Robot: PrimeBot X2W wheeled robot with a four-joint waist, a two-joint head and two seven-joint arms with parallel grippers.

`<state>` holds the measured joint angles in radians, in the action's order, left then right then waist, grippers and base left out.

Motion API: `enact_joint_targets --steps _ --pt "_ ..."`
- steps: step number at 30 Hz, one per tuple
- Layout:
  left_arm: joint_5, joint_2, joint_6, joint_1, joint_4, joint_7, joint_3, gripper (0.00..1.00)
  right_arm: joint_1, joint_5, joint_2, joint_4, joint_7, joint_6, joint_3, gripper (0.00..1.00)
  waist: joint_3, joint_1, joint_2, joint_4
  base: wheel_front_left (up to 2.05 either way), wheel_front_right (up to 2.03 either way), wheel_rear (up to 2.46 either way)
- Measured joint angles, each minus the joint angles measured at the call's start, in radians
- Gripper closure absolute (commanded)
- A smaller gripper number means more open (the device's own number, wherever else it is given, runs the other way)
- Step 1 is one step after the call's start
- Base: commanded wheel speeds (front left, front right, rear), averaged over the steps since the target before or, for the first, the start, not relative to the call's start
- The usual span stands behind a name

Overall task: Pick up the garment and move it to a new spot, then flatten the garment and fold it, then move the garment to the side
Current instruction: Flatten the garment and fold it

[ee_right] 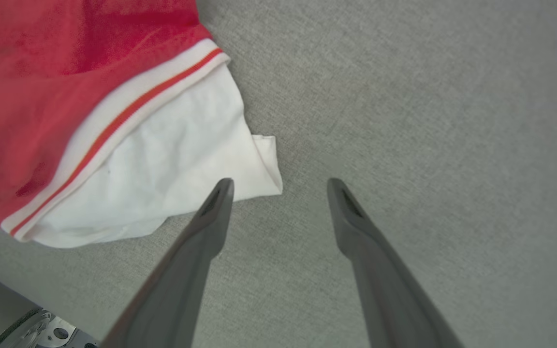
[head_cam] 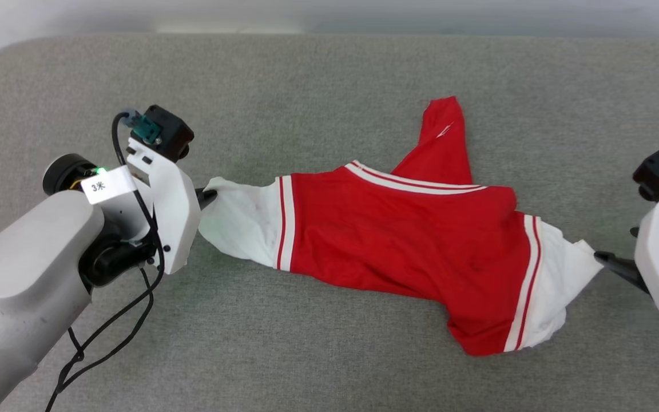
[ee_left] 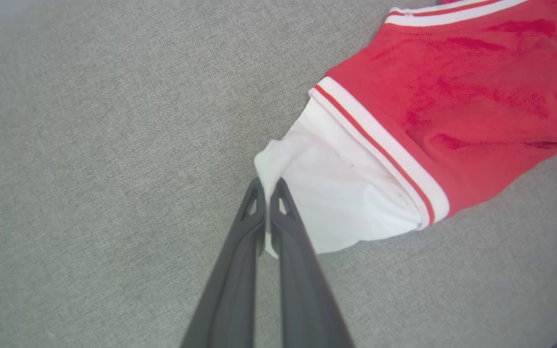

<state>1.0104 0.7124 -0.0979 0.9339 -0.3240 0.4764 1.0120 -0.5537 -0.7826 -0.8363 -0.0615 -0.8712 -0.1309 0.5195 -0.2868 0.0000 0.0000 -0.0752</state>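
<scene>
Red garment (head_cam: 398, 240) lies across the middle of the grey fabric surface (head_cam: 329, 74), running roughly 9 to 4 o'clock as seen from the robot's head. Not flat: a red flap (head_cam: 443, 137) sticks out toward 12 o'clock and the red cloth bunches at about 5. At its 9 o'clock end the left tool (ee_left: 269, 186) has its fingers pressed together with the edge of the left white sleeve (ee_left: 346, 193) pinched between them. In the left wrist view the cloth wraps the tips, so it's a real grip, not a brush. That hold reads as an anchor: one end fixed so the other can be tensioned against it. At the 3-to-4 o'clock end the right tool (ee_right: 281, 182) has its fingers wide apart, gripping nothing. One fingertip overlaps the right white sleeve (ee_right: 172, 164), contact or not I can't tell, and that sleeve's folded corner sits just inside the gap. Looks lined up to close on that corner. My read: flattening step, early. Both sleeves get held, then pulled apart to take the slack out of the red body. Risk: the right tool catches only one layer of the folded corner and the sleeve slips on the pull. The 12 o'clock flap probably won't come flat from a sideways pull and likely needs its own pass. Fold and move to the side not yet done.
</scene>
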Motion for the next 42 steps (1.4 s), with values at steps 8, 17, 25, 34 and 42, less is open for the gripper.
enact_joint_targets --steps 8,17,25,34,42 --pt "-0.015 -0.013 0.000 0.027 0.003 -0.007 0.000 1.00 -0.053 -0.001 0.041 -0.101 -0.064 0.001 0.139 0.00 -0.065 0.0000 0.0000 -0.032 0.00 0.00 0.00" --pt "-0.019 -0.021 -0.007 0.035 -0.010 -0.025 0.004 1.00 -0.096 -0.062 0.035 -0.170 0.046 0.002 0.239 1.00 -0.062 0.0000 0.0000 -0.038 0.00 0.00 0.00" --pt "-0.032 -0.001 -0.007 0.034 0.006 -0.105 -0.020 1.00 -0.137 -0.138 0.013 -0.169 0.253 0.000 0.201 1.00 0.027 0.0000 0.0000 -0.021 0.00 0.00 0.00" --pt "-0.073 0.030 0.007 0.083 0.117 -0.217 -0.080 1.00 -0.179 -0.108 -0.078 -0.062 0.421 0.000 0.151 1.00 0.124 0.0000 0.0000 -0.010 0.00 0.00 0.00" --pt "-0.114 0.028 0.020 0.198 0.181 -0.262 -0.134 1.00 -0.286 -0.055 -0.090 0.016 0.504 0.000 0.062 1.00 0.146 0.0000 0.0000 -0.003 0.00 0.00 0.00"
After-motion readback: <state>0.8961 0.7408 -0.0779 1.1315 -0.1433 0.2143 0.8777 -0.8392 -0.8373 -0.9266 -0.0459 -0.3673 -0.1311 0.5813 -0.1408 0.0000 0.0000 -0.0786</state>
